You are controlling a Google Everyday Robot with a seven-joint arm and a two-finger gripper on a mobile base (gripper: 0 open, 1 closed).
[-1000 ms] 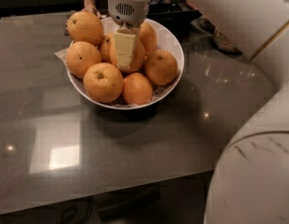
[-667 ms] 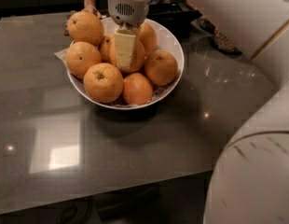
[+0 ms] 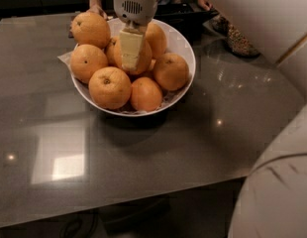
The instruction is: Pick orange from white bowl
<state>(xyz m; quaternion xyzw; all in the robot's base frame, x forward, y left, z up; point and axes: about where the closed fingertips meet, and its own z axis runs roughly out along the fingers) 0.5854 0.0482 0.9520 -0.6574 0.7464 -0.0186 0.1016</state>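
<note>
Camera view: a wide, shallow, glossy white bowl [image 3: 182, 44] sits toward the far side of a dark grey, shiny desk [image 3: 193, 148], heaped with oranges. The pincer [image 3: 129, 58], a pale cream piece hanging below a grey-white round wrist housing [image 3: 135, 3], is down in the middle of the heap, straight in front of the large, slightly tall orange with dimpled skin [image 3: 145, 58]. That orange lies in the centre of the bowl, partly covered by the pincer. The pincer is closed on the fruit.

Around the orange lie a round orange with a stem dot at the front left [image 3: 110, 87], a smaller one at the front [image 3: 146, 94], one at the right [image 3: 171, 71], one at the left [image 3: 85, 61], one behind [image 3: 157, 37] and a big one perched at the far left rim [image 3: 90, 29].

Against the pictures from a second ago, almost nothing differs (pincer and the orange at it have moved up slightly; bowl and every other fruit keep the same places). The task orange has not lifted out of the heap.

The robot's white body [image 3: 277, 192] fills the right edge.
</note>
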